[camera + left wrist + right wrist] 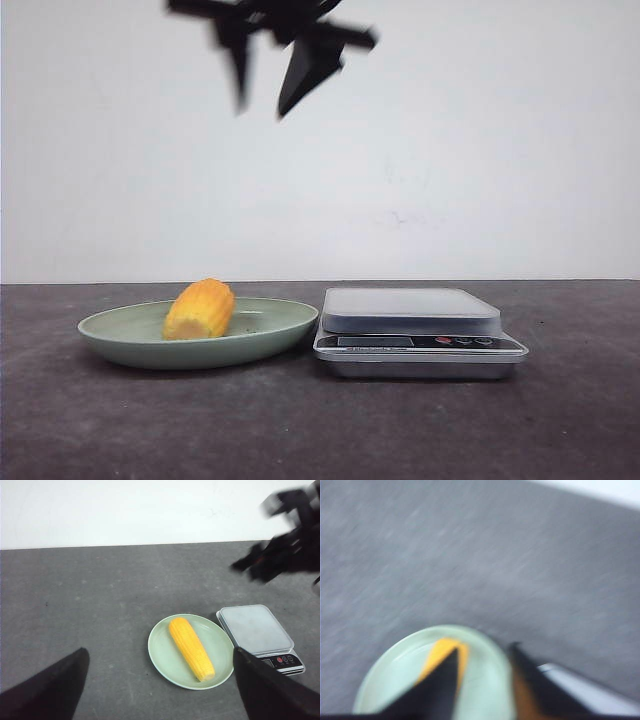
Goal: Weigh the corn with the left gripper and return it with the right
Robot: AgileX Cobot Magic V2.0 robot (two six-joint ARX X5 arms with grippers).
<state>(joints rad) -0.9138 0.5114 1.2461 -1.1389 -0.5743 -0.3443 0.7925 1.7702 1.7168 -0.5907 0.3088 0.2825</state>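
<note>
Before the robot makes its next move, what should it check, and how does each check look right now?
1. Corn lies on the green plate, free to be picked up: ok.
2. Kitchen scale has nothing on its platform: ok.
3. Left gripper is open, fingers wide apart, holding nothing: ok.
4. Right gripper is partly open and empty, high above the table: ok.
5. Right gripper is out of the left one's way: ok.
6. Scale display reads zero: cannot tell, too small to read.

Open air above corn (200, 310)
</note>
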